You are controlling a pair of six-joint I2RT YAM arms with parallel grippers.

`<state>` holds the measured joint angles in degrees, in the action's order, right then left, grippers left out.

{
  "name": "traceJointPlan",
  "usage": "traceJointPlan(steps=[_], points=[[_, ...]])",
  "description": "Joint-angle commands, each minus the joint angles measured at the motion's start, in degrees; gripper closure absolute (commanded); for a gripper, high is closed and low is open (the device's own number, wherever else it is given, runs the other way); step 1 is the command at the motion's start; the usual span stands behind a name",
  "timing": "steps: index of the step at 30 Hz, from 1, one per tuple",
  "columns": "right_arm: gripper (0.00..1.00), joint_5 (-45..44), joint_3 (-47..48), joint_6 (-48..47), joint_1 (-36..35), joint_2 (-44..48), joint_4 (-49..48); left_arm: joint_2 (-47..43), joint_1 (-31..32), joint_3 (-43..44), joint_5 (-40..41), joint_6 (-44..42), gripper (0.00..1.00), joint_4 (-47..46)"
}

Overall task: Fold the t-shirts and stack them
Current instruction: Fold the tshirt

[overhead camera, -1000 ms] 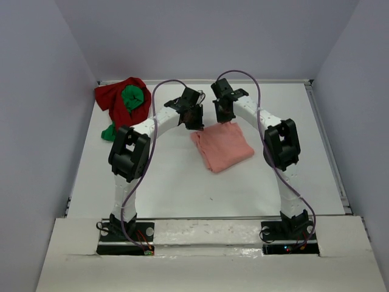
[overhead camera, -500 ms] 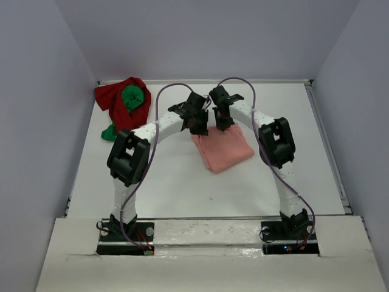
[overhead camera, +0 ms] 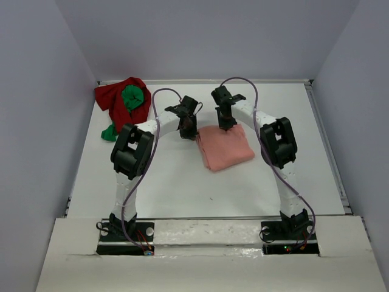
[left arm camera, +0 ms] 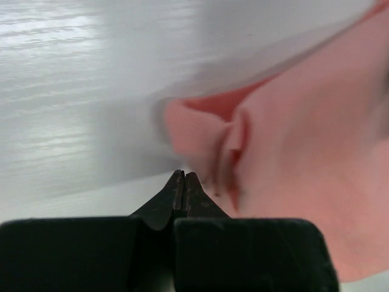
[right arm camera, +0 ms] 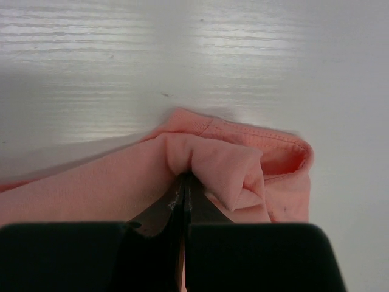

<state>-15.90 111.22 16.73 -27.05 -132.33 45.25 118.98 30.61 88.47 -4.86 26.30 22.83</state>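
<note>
White table [overhead camera: 182, 182], top view: matte, with a pale rim along its far and side edges; grey-lilac walls [overhead camera: 48, 91] close it in on the left, right and far sides.
Salmon-pink t-shirt [overhead camera: 226, 148], top view: folded into a rough rectangle, lying flat a little right of the table's centre.
Dark red t-shirt [overhead camera: 112, 97], top view: crumpled in the far left corner, with the green t-shirt [overhead camera: 132, 97] bunched on top and a green end sticking out at its near side.
Left arm [overhead camera: 130, 152], top view: rises from the near edge and arches far and right; the left gripper [overhead camera: 188, 130] points down at the far left corner of the salmon-pink t-shirt.
Right arm [overhead camera: 279, 143], top view: arches far and left; the right gripper [overhead camera: 226, 125] points down onto the same shirt's far edge.
Left wrist view: the left gripper [left arm camera: 183, 177] has its fingers pressed together, tips just beside a puckered corner of the salmon-pink t-shirt [left arm camera: 304, 170]; whether cloth is caught between them cannot be told. The table [left arm camera: 73, 91] is blurred on the left.
Right wrist view: the right gripper [right arm camera: 184, 179] is closed, pinching a rolled fold of the salmon-pink t-shirt [right arm camera: 231, 164] near its hemmed edge; the table [right arm camera: 182, 55] lies beyond, with a streaky sheen.
</note>
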Motion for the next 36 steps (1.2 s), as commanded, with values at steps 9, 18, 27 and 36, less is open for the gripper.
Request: traceJointPlan(steps=[9, 18, 27, 36], points=[[1.0, -10.38, -1.27, 0.5, 2.44, 4.71, 3.52, 0.03, -1.17, -0.58, 0.56, 0.68, 1.0, 0.11], [1.0, -8.8, -0.83, -0.56, 2.44, 11.92, 3.26, -4.98, -0.99, -1.19, 1.17, 1.56, 1.0, -1.47], [1.0, -12.75, -0.39, -0.03, 2.44, 12.98, 6.07, -8.67, 1.12, 0.21, -1.37, 0.68, 1.0, -1.56], [0.55, -3.18, -11.98, 2.51, 2.44, 21.05, 1.51, -12.54, 1.91, -1.01, -7.7, -1.52, 0.97, -1.91]])
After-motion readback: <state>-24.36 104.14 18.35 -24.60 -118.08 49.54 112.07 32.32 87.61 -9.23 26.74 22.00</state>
